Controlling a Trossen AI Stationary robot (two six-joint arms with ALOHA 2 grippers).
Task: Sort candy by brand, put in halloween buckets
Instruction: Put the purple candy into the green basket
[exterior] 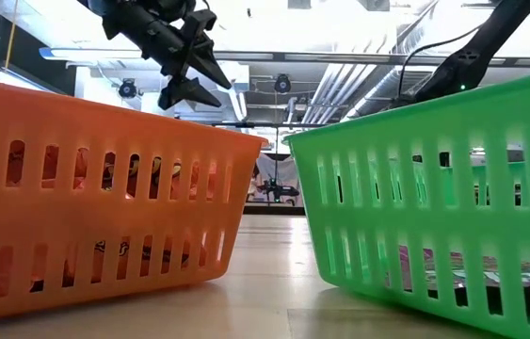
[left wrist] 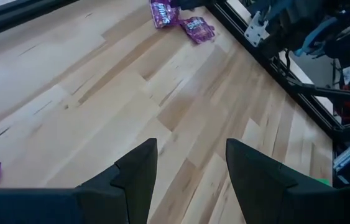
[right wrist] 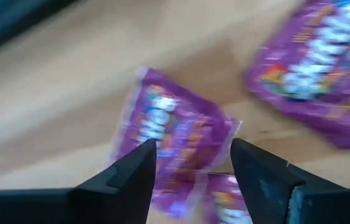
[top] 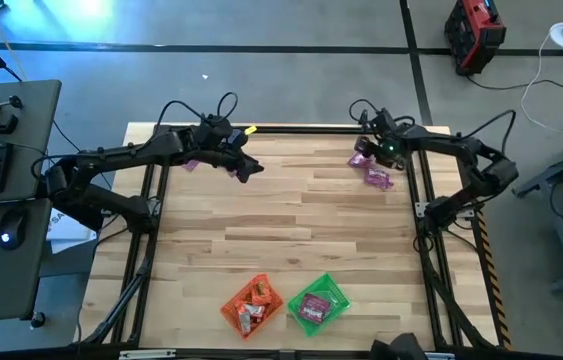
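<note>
The right gripper (right wrist: 190, 171), fingers spread and holding nothing, hangs low over purple candy packets (right wrist: 175, 134) at the table's (top: 291, 230) far right. The left gripper (left wrist: 190, 171), also spread and holding nothing, hovers far left near two purple packets (top: 190, 165). The orange bucket (top: 253, 304) and green bucket (top: 318, 302) sit at the near edge.

1. Orange bucket (top: 251, 303) and green bucket (top: 318, 303) stand side by side at the table's near edge, each holding packets.
2. Purple candy packets (top: 374, 170) lie flat at the far right; two purple packets lie far left.
</note>
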